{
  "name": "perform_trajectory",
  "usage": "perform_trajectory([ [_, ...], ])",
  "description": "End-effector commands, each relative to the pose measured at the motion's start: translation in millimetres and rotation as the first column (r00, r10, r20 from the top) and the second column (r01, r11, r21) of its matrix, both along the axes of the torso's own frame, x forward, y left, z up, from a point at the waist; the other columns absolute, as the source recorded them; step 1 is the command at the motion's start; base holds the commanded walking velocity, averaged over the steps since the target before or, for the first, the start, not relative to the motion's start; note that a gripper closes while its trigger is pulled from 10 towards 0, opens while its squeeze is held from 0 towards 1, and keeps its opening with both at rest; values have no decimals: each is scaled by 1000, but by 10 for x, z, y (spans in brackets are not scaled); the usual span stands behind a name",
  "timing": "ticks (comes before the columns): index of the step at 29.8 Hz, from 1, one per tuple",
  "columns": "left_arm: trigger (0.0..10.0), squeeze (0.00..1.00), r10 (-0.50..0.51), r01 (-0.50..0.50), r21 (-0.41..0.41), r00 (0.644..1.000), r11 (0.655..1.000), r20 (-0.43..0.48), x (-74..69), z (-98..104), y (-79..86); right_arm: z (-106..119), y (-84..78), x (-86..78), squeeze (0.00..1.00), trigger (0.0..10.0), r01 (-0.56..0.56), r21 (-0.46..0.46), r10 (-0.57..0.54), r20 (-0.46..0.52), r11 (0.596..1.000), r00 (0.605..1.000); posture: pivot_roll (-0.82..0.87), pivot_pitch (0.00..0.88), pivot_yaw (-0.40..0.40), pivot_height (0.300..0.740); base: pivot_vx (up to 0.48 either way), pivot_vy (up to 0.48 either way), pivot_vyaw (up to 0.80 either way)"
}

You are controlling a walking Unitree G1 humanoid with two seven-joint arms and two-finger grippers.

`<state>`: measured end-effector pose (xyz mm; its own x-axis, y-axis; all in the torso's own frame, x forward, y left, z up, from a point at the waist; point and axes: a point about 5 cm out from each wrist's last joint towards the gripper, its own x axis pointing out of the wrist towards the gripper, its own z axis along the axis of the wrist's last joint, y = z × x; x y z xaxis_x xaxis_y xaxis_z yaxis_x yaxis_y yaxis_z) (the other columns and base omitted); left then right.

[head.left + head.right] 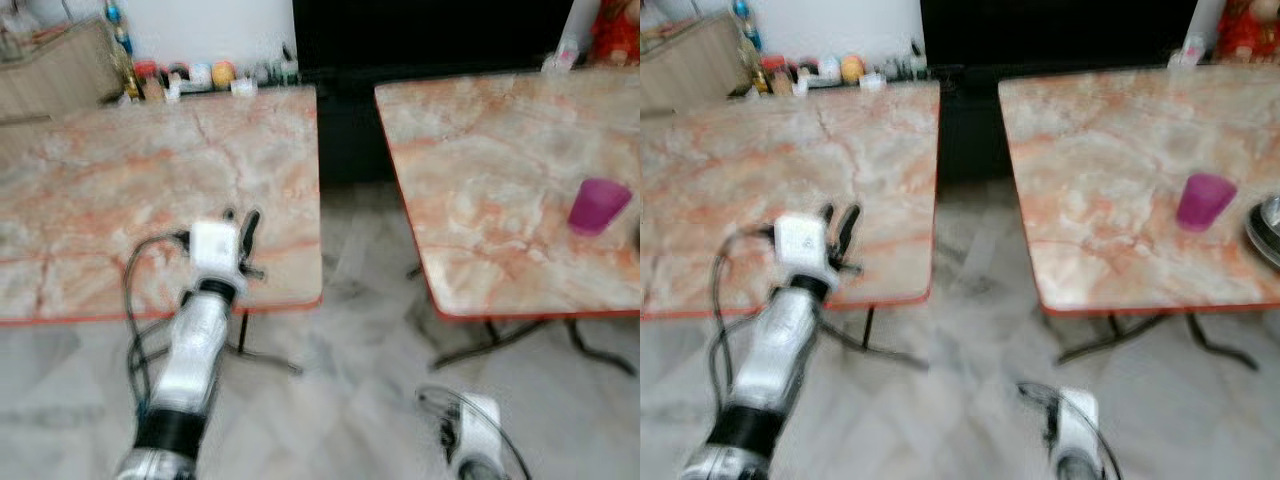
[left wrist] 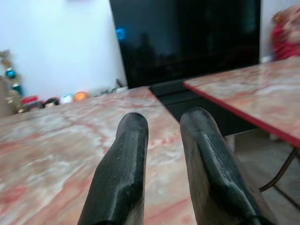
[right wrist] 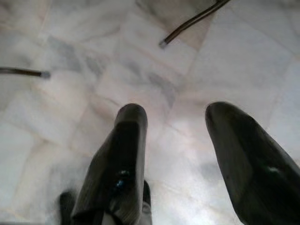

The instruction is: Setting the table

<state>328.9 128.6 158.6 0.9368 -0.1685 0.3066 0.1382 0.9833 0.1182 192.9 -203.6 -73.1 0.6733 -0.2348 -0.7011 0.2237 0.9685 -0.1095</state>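
Two marble-patterned tables with red edges stand side by side. A purple cup point(image 1: 600, 205) stands upright near the right side of the right table point(image 1: 480, 170). Just right of the cup in the right eye view, the rim of a metal bowl point(image 1: 1268, 228) shows. My left gripper point(image 1: 240, 226) is raised over the front edge of the left table point(image 1: 120, 170), open, with nothing between its fingers point(image 2: 133, 140). The right arm point(image 1: 472, 432) hangs low in front of the right table. Its gripper point(image 3: 178, 110) is open over the floor and holds nothing. The picture is blurred.
A floor gap point(image 1: 350, 220) separates the tables, with black table legs point(image 1: 500, 340) under the right one. Small jars and bottles point(image 1: 190, 75) line the wall behind the left table. A dark screen point(image 1: 430, 40) stands at the back, a wooden cabinet point(image 1: 60, 65) at far left.
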Motion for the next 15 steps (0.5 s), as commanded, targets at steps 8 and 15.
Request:
perform_trajectory([
  [8,10000,0,33,-33,10,999,999,3,-5,16,110,11,54,38,0,10000,-14,16,14,9,1000,1000,32,0,28,740,0,480,500],
  [15,10000,0,38,-38,9,999,999,6,5,29,119,12,48,40,0,10000,-19,17,19,7,1000,1000,36,0,25,740,0,480,0],
])
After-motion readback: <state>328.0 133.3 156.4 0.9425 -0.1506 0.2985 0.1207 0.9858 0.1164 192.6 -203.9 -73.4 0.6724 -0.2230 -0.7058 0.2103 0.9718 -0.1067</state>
